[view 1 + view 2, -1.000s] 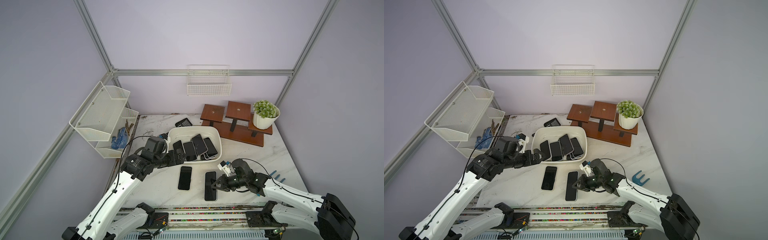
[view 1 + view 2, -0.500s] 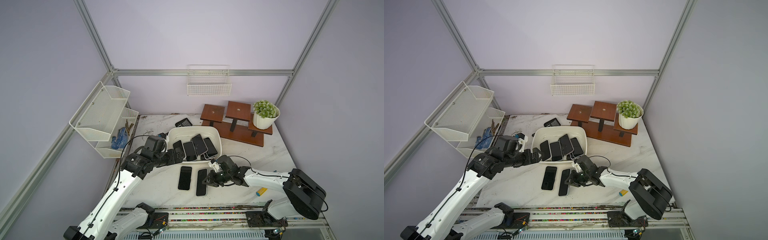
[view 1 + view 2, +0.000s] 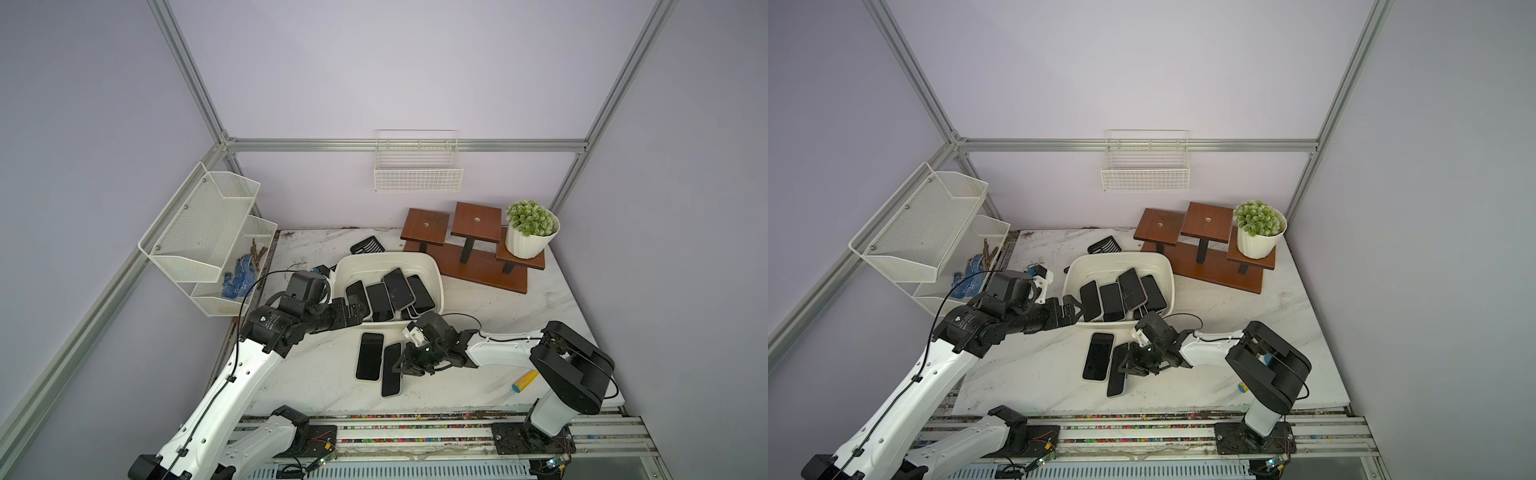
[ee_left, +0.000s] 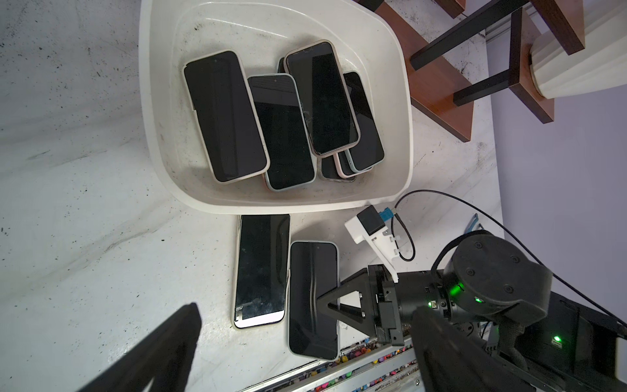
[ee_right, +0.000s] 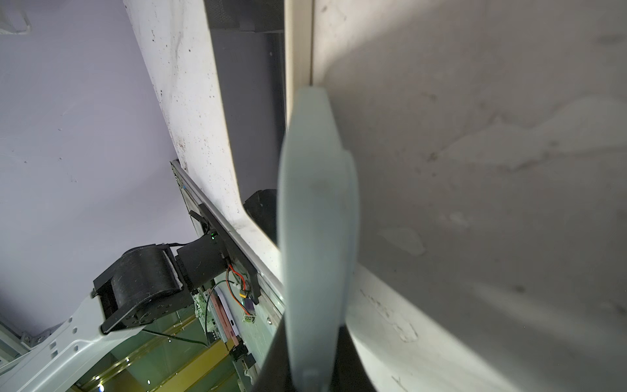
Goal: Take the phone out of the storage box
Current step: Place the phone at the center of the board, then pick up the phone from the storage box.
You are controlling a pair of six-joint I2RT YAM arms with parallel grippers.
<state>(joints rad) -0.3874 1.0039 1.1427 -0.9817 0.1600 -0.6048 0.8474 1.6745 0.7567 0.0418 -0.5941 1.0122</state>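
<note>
One phone (image 3: pixel 369 356) lies on table (image 3: pixel 498 316) just in front of storage box (image 3: pixel 386 258); my R gripper (image 3: pixel 402 366) pinches 2nd phone (image 3: pixel 391 380) beside it by its edge; L gripper (image 3: pixel 362 309) jaws spread wide at box's near rim.

Left arm (image 3: pixel 232 386) extended, jaws spread wide; right arm (image 3: pixel 503 353) low, jaws clamped.

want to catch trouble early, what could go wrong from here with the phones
1. The right gripper is shut on a phone close beside another phone on the table; shifting it could scrape or overlap that one.
2. The held phone's end is near the table's front edge, so a slip might drop it off.
3. The left gripper is open at the storage box, where phones overlap; pulling one may drag others.
</note>
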